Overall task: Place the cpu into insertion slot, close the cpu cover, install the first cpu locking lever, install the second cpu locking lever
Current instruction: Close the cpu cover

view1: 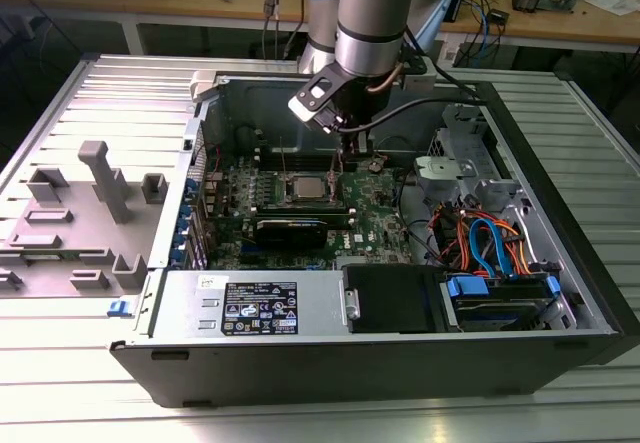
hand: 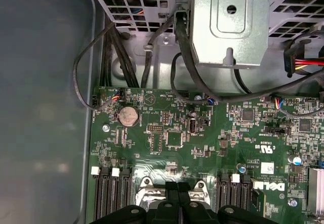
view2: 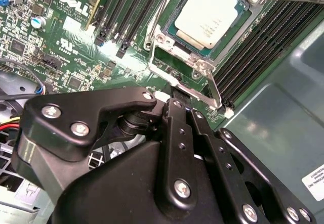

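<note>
- The gripper [view2: 178, 101] hangs low over the board [hand: 177, 138], at the edge of the slot [view1: 290, 191] on the exterior view's right.
- Its fingers [hand: 167, 206] are drawn together. Nothing is pinched between them.
- The cpu [view2: 212, 14] lies flat in the slot, silver top up. It is just beyond the fingertips, and the arm reaches it from above.
- The cover [view2: 174, 44] stands open at the slot's edge by the gripper, and the cpu lies uncovered.
- The raised cover's frame sits between the fingertips and the cpu, almost touching the tips. Its long axis runs along the nearest edge of the slot.
- A thin lever [view2: 162, 9] slants up from the far side of the slot, so it looks unlatched.
- Black RAM slots [view2: 253, 47] flank the slot on both sides.
- Writing: a white maker's logo and small codes are printed on the board in both wrist views.
- A black label with white print [view1: 255, 308] sits on the silver box at the front of the case [view1: 300, 373], and there is faint print on the cpu top.
- The case rests on a ribbed metal counter [view1: 60, 393].
</note>
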`<state>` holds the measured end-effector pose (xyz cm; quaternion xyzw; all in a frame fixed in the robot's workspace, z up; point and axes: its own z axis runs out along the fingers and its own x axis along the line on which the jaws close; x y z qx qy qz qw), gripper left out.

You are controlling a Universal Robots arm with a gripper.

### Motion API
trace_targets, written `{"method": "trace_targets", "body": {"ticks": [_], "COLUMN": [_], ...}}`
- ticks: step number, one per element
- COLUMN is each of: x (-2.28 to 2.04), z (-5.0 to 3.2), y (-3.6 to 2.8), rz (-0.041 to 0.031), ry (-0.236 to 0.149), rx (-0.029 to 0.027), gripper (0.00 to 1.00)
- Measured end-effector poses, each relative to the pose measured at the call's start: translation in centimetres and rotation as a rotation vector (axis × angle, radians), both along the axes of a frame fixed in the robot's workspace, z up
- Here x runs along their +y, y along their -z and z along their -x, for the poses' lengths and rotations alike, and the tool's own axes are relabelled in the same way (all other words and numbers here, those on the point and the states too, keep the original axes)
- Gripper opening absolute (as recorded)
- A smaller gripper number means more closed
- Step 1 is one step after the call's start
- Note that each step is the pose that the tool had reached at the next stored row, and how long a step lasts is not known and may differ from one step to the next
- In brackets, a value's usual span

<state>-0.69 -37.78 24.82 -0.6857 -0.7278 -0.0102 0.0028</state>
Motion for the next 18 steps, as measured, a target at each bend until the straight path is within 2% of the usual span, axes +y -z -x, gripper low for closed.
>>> {"method": "trace_targets", "body": {"ticks": [14, 18], "x": [0.0, 0.0], "z": [0.03, 0.6], "y": [0.06, 0.11], "rz": [0.0, -0.0001], "ry": [0.0, 0.0], "rx": [0.0, -0.0001], "gripper": [0.11, 0.11]}}
